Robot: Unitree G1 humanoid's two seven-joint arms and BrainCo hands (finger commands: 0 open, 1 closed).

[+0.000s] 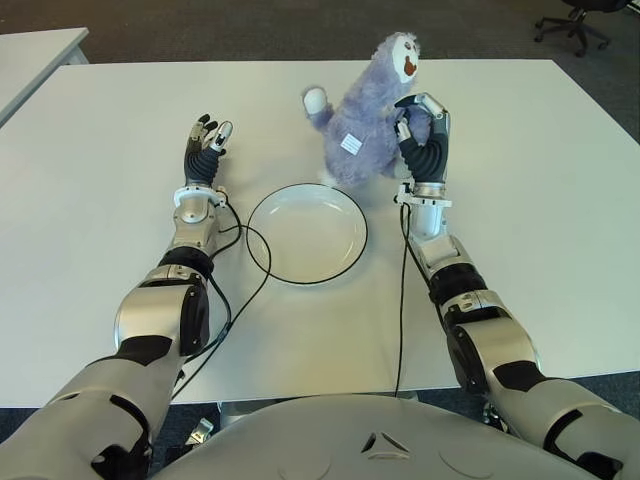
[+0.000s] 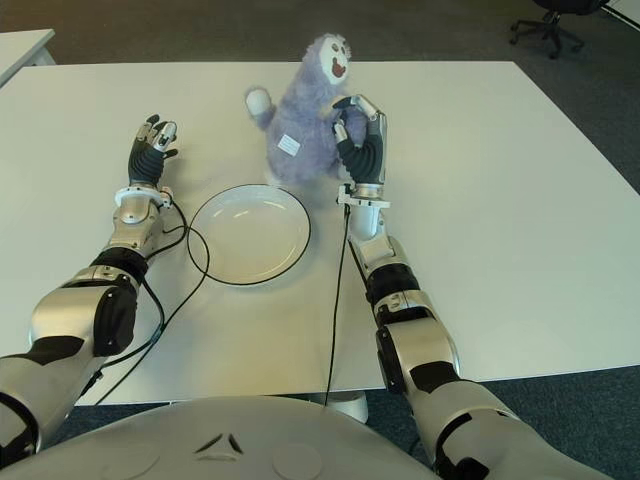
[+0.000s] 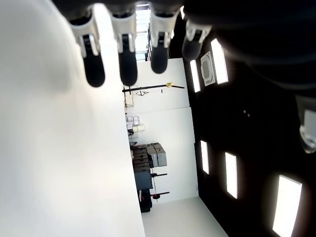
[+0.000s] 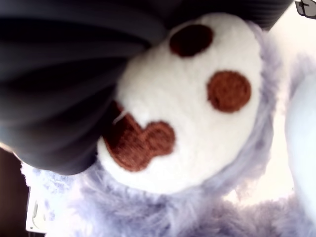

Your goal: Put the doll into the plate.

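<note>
Doll (image 1: 365, 125) upright, gripped by right hand (image 1: 420, 125).
Held just beyond plate (image 1: 306, 232); left hand (image 1: 205, 145) left of plate, fingers loose, empty.

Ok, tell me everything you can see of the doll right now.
The doll is a fuzzy lilac plush with a white face, brown eyes and mouth, white paw tips and a small white tag on its side. It stands upright at the far edge of the plate, not in it, head tipped up and one arm stretched out. The right robot hand grips its side. The left robot hand, fingers open, shows left of the plate.
</note>
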